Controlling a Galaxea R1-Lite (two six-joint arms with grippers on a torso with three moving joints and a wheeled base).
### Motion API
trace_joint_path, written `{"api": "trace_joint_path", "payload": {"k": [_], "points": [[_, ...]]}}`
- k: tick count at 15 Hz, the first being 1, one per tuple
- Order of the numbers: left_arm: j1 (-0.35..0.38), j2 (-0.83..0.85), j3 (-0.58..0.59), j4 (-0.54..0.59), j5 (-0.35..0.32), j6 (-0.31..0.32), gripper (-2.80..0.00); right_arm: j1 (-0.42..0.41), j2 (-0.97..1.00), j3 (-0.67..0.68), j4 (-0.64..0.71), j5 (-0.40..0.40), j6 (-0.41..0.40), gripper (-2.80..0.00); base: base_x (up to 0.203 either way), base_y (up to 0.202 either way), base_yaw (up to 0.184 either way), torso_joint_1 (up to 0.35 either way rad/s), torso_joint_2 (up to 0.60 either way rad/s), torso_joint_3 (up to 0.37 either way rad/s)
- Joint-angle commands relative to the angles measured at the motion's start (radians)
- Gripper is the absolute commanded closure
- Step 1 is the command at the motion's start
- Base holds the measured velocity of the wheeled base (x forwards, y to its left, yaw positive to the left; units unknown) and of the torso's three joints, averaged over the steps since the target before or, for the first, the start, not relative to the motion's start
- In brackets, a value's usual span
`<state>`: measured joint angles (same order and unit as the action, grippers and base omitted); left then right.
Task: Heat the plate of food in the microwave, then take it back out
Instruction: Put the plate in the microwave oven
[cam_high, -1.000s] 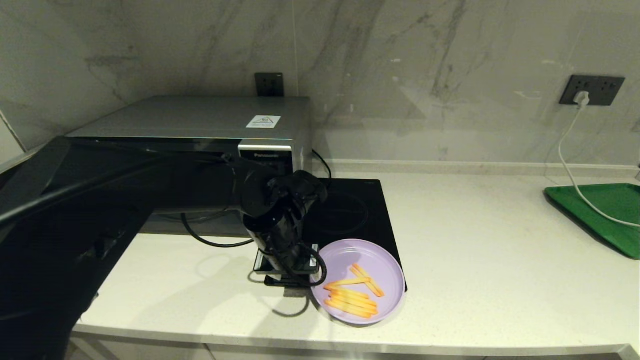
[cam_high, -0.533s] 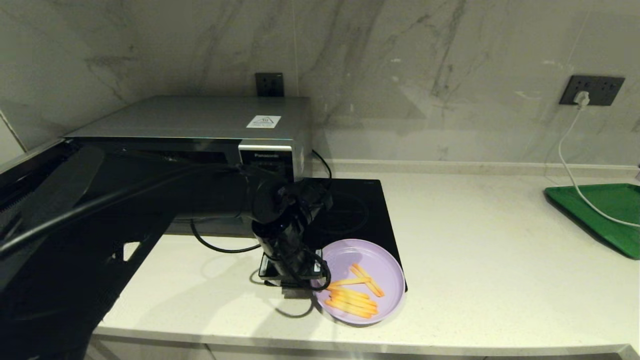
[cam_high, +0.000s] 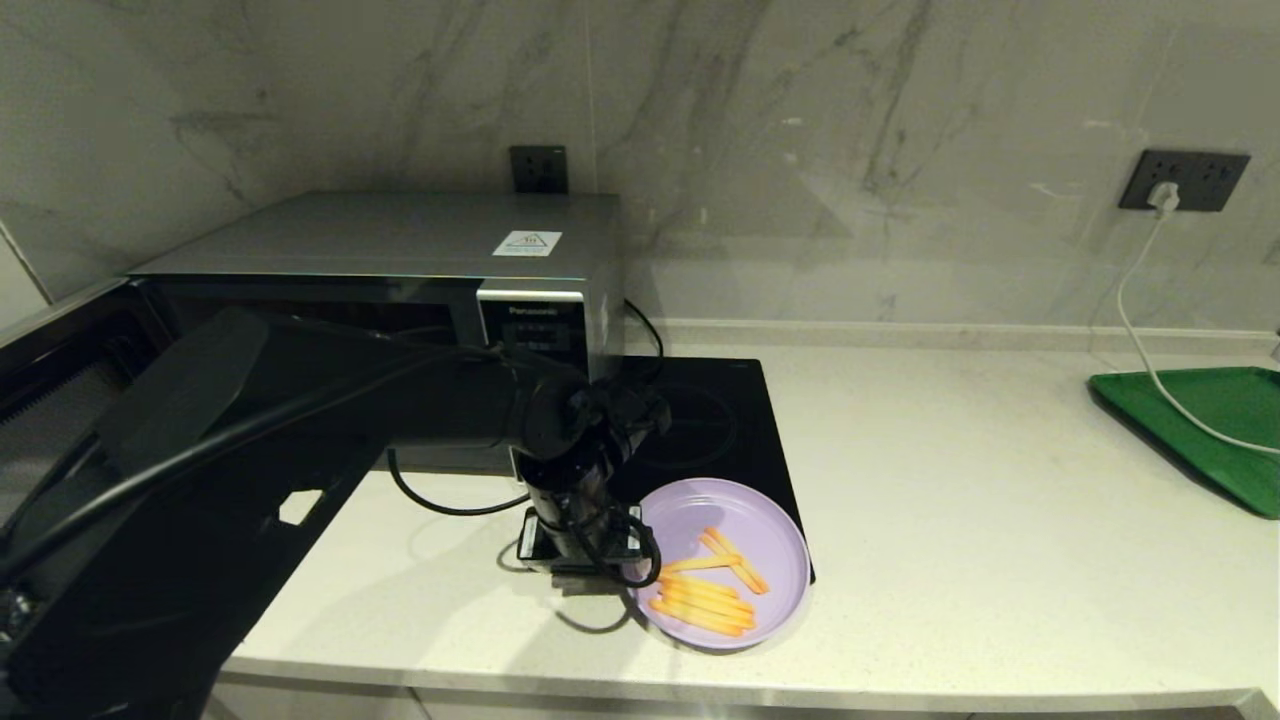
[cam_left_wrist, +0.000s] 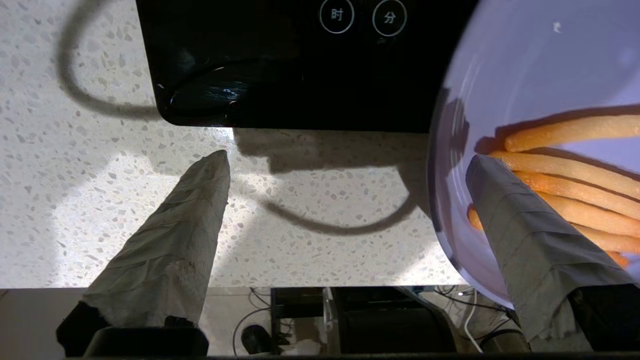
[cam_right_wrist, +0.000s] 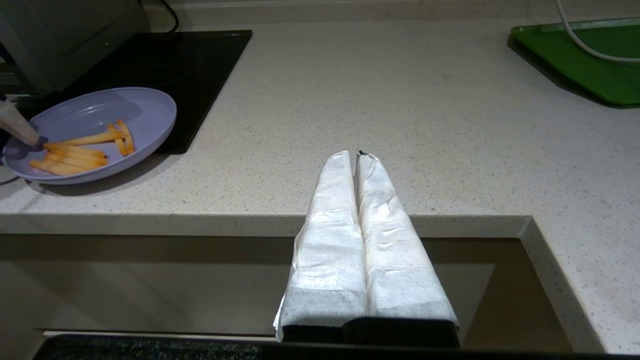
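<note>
Now we hold our left gripper (cam_left_wrist: 350, 162) wide open astride the rim of the plate of food (cam_left_wrist: 530, 65), one jaw inside, the other over the counter (cam_left_wrist: 320, 200).

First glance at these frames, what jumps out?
The lilac plate of food at the counter's front edge, half on the black induction hob, with the left gripper open astride its rim: one finger over the fries, one over bare counter. Behind it sits the silver microwave; the right gripper is shut, parked off the counter's front edge.
</note>
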<state>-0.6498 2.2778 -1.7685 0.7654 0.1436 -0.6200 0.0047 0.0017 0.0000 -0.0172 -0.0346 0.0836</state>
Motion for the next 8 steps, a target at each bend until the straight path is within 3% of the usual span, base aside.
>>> {"api": "trace_joint_path", "payload": {"k": [1, 8], "points": [[-0.001, 0.015, -0.002, 0.005, 0.002, -0.003, -2.80, 0.000, 0.000, 0.000, -0.001, -0.001, 0.001, 0.00, 0.000, 0.000, 0.000, 0.000, 0.00, 0.000], [-0.030, 0.026, -0.048, 0.005, -0.007, -0.004, -2.80, 0.000, 0.000, 0.000, 0.000, -0.001, 0.001, 0.00, 0.000, 0.000, 0.000, 0.000, 0.00, 0.000]]}}
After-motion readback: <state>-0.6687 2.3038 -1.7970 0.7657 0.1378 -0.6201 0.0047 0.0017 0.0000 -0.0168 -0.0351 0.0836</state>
